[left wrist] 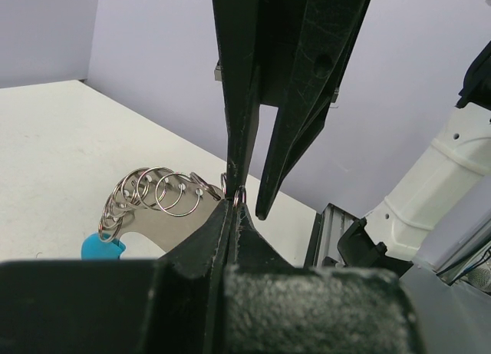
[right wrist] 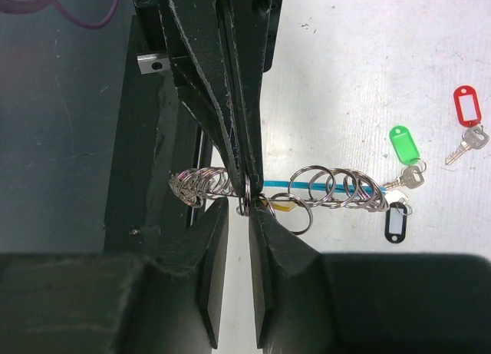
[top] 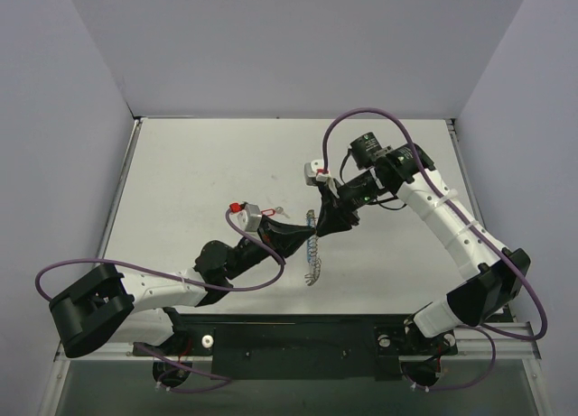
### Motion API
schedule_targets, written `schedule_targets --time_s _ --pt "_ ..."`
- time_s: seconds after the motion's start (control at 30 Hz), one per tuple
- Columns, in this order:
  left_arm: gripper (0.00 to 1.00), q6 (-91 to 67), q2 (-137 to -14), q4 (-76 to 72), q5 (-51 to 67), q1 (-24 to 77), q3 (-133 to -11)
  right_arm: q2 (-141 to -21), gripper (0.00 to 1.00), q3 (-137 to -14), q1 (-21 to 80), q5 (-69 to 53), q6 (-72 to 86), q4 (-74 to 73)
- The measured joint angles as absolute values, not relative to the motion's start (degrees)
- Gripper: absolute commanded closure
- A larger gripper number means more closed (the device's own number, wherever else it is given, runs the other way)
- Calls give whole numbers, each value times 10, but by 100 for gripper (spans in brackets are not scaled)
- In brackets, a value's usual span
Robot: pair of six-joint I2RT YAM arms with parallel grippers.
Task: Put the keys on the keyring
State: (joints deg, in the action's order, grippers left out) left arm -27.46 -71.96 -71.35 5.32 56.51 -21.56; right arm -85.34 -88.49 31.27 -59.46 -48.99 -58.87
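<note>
Top view, left gripper [top: 303,230] and right gripper [top: 321,225] meet at the keyring [top: 312,252]; left wrist, jaws pinching one loop; right wrist, tips barely apart around a loop (gripping or not, can't tell), green key [right wrist: 405,147] and black key [right wrist: 396,222] at the keyring's end, red key [right wrist: 466,108] beyond.

bright even light, soft shadows, blurred foreground.

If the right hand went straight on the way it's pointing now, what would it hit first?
Most likely the keyring, whose coil crosses right at the right hand's fingertips; just beyond is the left hand, pointing back at it.
</note>
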Motion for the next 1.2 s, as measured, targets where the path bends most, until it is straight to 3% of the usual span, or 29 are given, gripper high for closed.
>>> schedule_targets --time_s 0.1,0.63,0.77,0.83,1.03,1.2 --pt "100 -275 -720 -714 59 565 -215 -856 100 -885 312 -594 -498 -592" --pt "100 -275 -720 -716 65 565 -211 -871 100 -903 316 -580 -482 -611" --pt "73 -274 -719 -716 65 565 -210 -871 100 -906 317 -569 -470 -611" --pt "67 -274 -713 -715 65 565 -209 -873 100 -910 320 -560 -466 -615" --pt "60 -259 -648 -714 71 565 -204 -896 100 -934 323 -516 -484 -665" --pt "56 -211 -575 -603 101 565 -218 -927 100 -981 344 -457 -520 -717"
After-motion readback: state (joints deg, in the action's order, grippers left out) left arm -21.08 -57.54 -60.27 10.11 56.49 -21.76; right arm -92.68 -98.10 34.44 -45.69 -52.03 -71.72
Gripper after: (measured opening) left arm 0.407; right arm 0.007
